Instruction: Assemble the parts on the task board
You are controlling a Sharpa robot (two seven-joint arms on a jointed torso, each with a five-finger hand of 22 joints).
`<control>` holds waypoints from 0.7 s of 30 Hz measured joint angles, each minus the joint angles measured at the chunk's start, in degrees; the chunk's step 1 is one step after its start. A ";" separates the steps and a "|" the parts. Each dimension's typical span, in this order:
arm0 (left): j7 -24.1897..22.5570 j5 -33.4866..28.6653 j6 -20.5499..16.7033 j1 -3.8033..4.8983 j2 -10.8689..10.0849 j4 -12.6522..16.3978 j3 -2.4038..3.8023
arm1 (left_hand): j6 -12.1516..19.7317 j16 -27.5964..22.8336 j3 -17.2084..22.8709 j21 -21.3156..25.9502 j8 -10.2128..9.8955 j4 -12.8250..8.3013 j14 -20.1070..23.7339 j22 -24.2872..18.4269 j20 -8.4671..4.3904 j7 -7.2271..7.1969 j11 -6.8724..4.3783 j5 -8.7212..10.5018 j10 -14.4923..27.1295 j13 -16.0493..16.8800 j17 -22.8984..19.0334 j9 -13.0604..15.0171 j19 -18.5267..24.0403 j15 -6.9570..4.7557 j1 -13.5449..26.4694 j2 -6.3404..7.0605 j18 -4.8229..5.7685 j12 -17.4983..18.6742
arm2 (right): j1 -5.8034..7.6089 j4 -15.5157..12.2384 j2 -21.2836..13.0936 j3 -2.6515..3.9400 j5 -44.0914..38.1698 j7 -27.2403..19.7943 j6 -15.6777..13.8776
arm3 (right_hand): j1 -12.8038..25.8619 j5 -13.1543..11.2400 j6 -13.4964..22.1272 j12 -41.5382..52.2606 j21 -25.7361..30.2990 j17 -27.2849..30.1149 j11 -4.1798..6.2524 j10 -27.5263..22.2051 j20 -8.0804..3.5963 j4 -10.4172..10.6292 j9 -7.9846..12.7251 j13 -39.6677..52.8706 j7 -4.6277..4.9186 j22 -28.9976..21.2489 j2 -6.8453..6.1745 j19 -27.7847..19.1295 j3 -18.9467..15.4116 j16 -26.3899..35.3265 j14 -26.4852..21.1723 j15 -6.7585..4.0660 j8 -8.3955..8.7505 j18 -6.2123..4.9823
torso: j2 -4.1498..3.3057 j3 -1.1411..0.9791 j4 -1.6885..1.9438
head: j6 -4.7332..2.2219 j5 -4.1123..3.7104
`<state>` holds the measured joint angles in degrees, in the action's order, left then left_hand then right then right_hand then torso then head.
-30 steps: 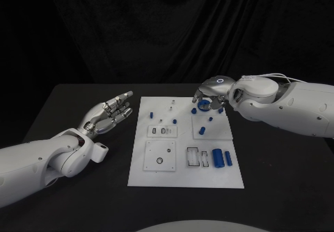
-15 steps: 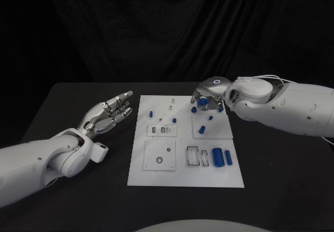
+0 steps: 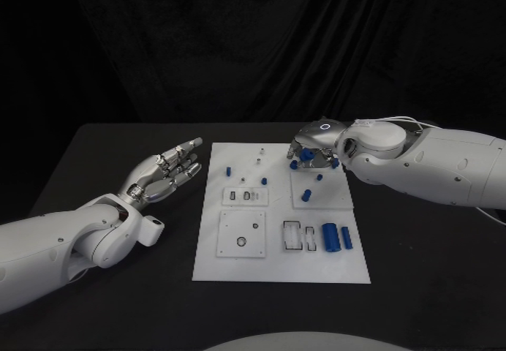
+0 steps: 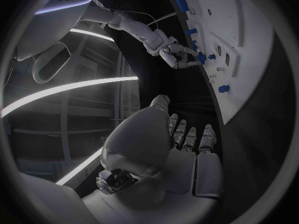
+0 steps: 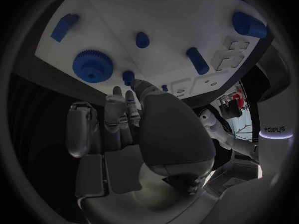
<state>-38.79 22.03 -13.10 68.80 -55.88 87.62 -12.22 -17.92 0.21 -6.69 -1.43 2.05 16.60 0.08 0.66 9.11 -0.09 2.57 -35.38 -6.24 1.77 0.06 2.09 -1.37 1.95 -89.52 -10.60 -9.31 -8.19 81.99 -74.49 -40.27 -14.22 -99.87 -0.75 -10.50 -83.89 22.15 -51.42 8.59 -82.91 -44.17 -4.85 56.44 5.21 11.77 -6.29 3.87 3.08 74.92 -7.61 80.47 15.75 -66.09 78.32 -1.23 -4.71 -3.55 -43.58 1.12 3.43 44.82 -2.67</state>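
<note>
The white task board [image 3: 279,263] lies in the middle of the black table. My right hand [image 3: 314,155] hovers low over its far right corner, fingers curled down. In the right wrist view this hand [image 5: 134,119] has a small blue peg [image 5: 128,77] near its fingertips, close beside a blue gear [image 5: 92,65] on the board [image 5: 174,15]. The left wrist view shows the right hand [image 4: 176,54] with a blue piece at its fingertips. My left hand [image 3: 169,174] floats left of the board, fingers straight and apart, holding nothing.
Two blue cylinders [image 3: 338,238] lie at the board's right edge, beside empty rectangular slots [image 3: 298,238]. A short blue peg [image 3: 307,196] and smaller blue pieces [image 3: 230,173] sit further back. Bare black table surrounds the board.
My right hand and forearm have edged slightly to the left over the board's far corner. The left arm has not moved.
</note>
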 measured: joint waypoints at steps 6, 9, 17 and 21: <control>0.00 0.01 0.29 0.00 -0.06 -0.06 0.00 | 0.00 0.00 0.00 0.00 0.00 0.00 0.00 0.00 0.00 0.00 0.00 0.00 0.00 0.00 0.01 0.00 0.00 0.00 0.00 0.00 0.00 0.00 | -0.15 0.74 0.43 0.01 -0.01 -0.08 0.10 | 0.00 0.00 -0.46 -0.12 0.00 -0.25 0.00 0.00 0.00 -0.10 -0.12 0.00 0.05 0.00 0.00 0.00 0.42 -0.27 0.00 0.00 -0.15 0.00 | -0.12 0.05 0.02 | -0.15 -0.07; 0.00 0.01 0.41 0.00 -0.09 -0.07 0.00 | 0.00 0.00 0.00 0.00 0.00 0.00 0.00 0.01 0.00 0.00 0.00 0.00 0.00 0.00 0.02 0.00 0.00 0.00 0.00 0.00 0.00 0.00 | -0.23 1.09 0.63 0.01 -0.01 -0.13 0.15 | 0.00 0.00 -0.89 -0.36 0.00 -0.33 -0.02 0.01 0.00 -0.19 -0.17 0.00 0.04 -0.01 0.00 0.00 0.53 -0.27 0.00 0.00 -0.23 0.00 | -0.15 0.05 0.02 | -0.15 -0.13; 0.00 0.02 0.82 0.00 -0.11 -0.20 0.00 | 0.22 0.00 0.00 0.00 0.00 0.00 0.00 0.01 0.00 -0.22 0.00 -0.21 0.00 0.00 0.03 -0.01 0.00 0.00 0.00 0.00 0.00 0.00 | -0.51 2.16 1.47 0.01 -0.02 -0.47 0.18 | 0.00 0.00 -1.99 -0.62 0.00 -0.92 0.27 1.21 0.00 -0.47 -0.42 0.01 0.17 -0.01 0.00 0.00 1.73 -0.76 0.00 0.00 -0.68 0.00 | -0.12 0.05 -0.08 | -0.04 -0.08; 0.00 0.03 1.08 0.00 -0.11 -0.28 0.00 | 0.22 0.00 0.00 0.00 0.00 0.00 0.00 0.01 0.01 -0.22 0.20 -0.21 0.22 0.00 0.03 -0.01 0.00 0.00 0.00 0.00 0.00 0.00 | -0.86 2.69 1.90 0.03 -0.03 -0.69 0.22 | -0.03 0.00 -3.63 -1.00 0.00 -1.28 0.56 2.12 0.00 -0.72 -0.72 0.01 0.36 -0.01 0.03 0.00 2.76 -1.09 0.21 -0.21 -1.33 0.00 | -0.09 0.05 -0.09 | 0.09 -0.15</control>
<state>-38.79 22.05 -12.02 68.80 -55.99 87.34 -12.22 -17.71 0.21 -6.69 -1.44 2.05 16.59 0.08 0.68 9.12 -0.31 2.77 -35.59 -6.03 1.77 0.09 2.08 -1.37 1.95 -89.53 -10.60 -9.31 -8.19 81.12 -71.80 -38.37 -14.19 -99.90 -1.44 -10.28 -83.92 22.15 -55.05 7.60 -82.91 -45.45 -4.29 58.57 5.21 11.05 -7.01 3.88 3.44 74.91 -7.58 80.47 18.50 -67.19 78.53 -1.44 -6.04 -3.55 -43.67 1.16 3.33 44.91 -2.82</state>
